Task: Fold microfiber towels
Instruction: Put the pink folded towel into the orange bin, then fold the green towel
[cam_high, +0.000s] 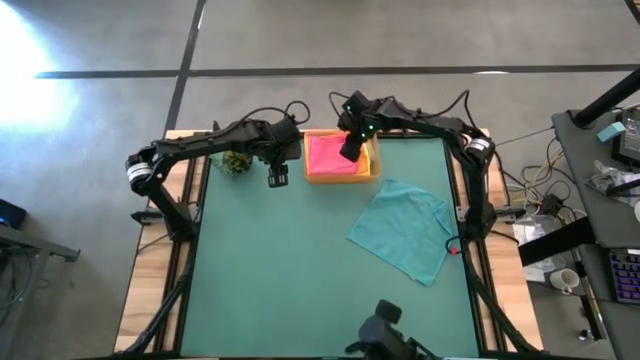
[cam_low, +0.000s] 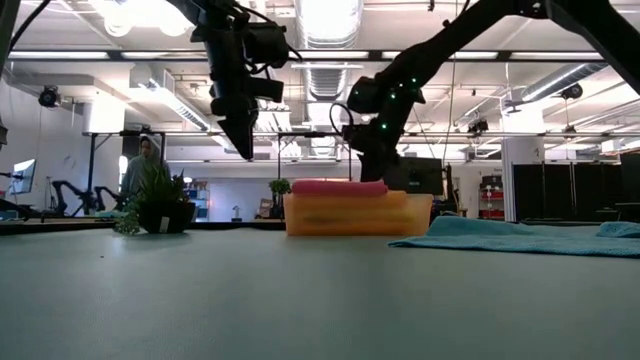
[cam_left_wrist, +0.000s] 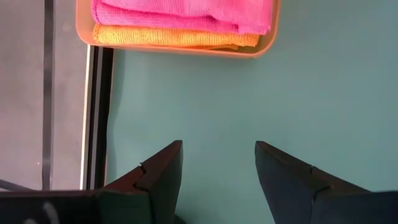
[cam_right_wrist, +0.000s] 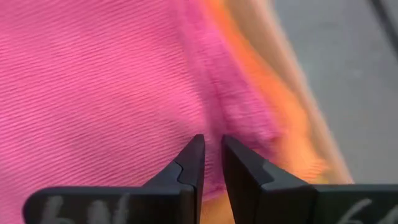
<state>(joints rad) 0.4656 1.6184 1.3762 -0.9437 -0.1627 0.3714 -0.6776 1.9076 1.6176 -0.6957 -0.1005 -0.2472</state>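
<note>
Hidden: the pink towel (cam_high: 331, 155) covered most of the tray (cam_high: 372, 172), so only an edge of the orange towel (cam_left_wrist: 174, 38) under it showed; whether more cloths lay beneath could not be told.
Right claw (cam_high: 349, 150): over the pink towel at the desk's far edge, fingers (cam_right_wrist: 191, 163) nearly together with a narrow gap, pinching the towel.
Left claw (cam_high: 277, 178): released, fingers wide, hovering above bare desk just left of the tray.
Teal towel (cam_high: 405, 228): spread flat near the desk's right edge, apart from the tray.
Plant (cam_high: 236, 161): near the far left corner.
Desk (cam_high: 290, 280): green mat, mostly bare.
Room: ceiling lights, a person (cam_low: 143, 165) far behind the plant, blurred by distance.
</note>
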